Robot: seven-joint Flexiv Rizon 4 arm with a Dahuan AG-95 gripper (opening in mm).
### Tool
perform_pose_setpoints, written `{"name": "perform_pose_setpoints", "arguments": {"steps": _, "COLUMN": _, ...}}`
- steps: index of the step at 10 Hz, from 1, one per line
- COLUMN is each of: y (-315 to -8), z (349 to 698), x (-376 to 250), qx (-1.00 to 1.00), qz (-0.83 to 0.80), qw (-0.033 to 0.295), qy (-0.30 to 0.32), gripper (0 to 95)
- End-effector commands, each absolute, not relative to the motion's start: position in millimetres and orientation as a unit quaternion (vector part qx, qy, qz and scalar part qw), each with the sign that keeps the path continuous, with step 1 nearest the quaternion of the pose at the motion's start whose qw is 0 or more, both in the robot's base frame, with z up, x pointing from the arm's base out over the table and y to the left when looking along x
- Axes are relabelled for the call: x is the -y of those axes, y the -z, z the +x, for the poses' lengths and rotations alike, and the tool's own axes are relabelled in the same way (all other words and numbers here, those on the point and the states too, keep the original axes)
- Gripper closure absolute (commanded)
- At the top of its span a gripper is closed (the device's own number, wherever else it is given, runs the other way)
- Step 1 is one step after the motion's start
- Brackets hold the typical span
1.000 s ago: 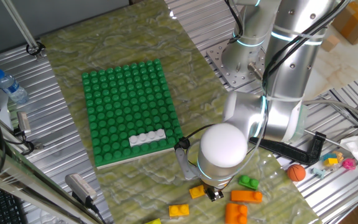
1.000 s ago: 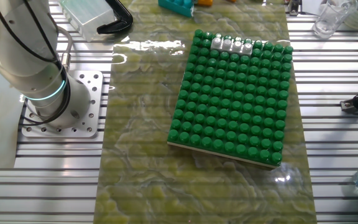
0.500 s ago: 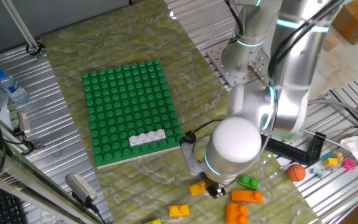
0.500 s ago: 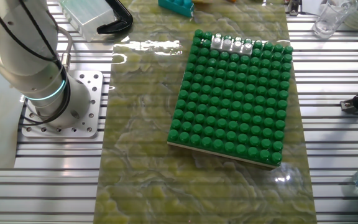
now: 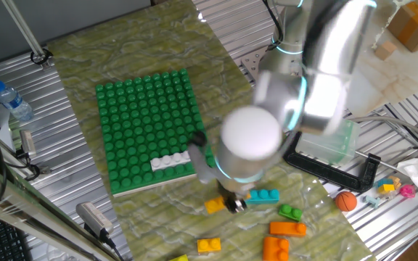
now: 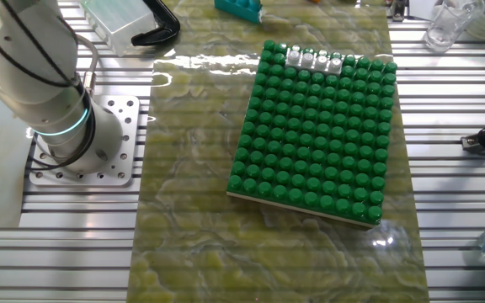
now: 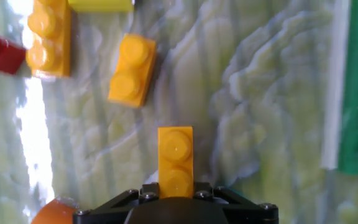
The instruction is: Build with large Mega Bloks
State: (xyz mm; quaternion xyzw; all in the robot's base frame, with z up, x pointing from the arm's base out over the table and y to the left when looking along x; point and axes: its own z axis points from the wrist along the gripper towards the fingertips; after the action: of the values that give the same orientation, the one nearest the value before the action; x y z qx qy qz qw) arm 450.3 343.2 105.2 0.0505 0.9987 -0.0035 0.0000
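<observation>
1. Since the earlier frames, the arm had swung from the loose-brick pile toward the flat green studded baseplate (image 5: 151, 134), carrying a long yellow four-stud plastic brick (image 7: 175, 158).
2. Its jaws (image 7: 176, 186) were clenched on that brick's middle, studs facing the camera, clear of the marbled worktop (image 7: 260, 93), likely for pressing down.
3. Other yellow bricks (image 7: 132, 70) lay loose behind; a white four-stud brick (image 5: 171, 161) sat on the baseplate's edge row.

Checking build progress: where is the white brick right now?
The white brick sits on the green baseplate, at its edge nearest the loose bricks; the other fixed view shows it along the far edge.
</observation>
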Motion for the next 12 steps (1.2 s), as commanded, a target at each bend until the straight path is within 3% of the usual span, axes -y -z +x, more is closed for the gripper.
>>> {"name": "perform_pose_setpoints", "arguments": {"steps": 1, "y": -119, "z": 458, "x": -324, "qx": -0.998, "qz": 0.058, "qw": 0.014, "qy": 0.003, "gripper": 95.0}}
{"name": "perform_pose_setpoints", "arguments": {"steps": 5, "y": -135, "z": 498, "x": -278, "qx": -0.997, "qz": 0.064, "qw": -0.007, "qy": 0.046, "gripper": 95.0}}
{"name": "perform_pose_setpoints", "arguments": {"steps": 7, "y": -129, "z": 509, "x": -257, "qx": -0.997, "qz": 0.054, "qw": -0.010, "qy": 0.052, "gripper": 95.0}}
{"name": "perform_pose_setpoints", "arguments": {"steps": 12, "y": -124, "z": 499, "x": -224, "qx": -0.999, "qz": 0.027, "qw": -0.004, "qy": 0.039, "gripper": 95.0}}
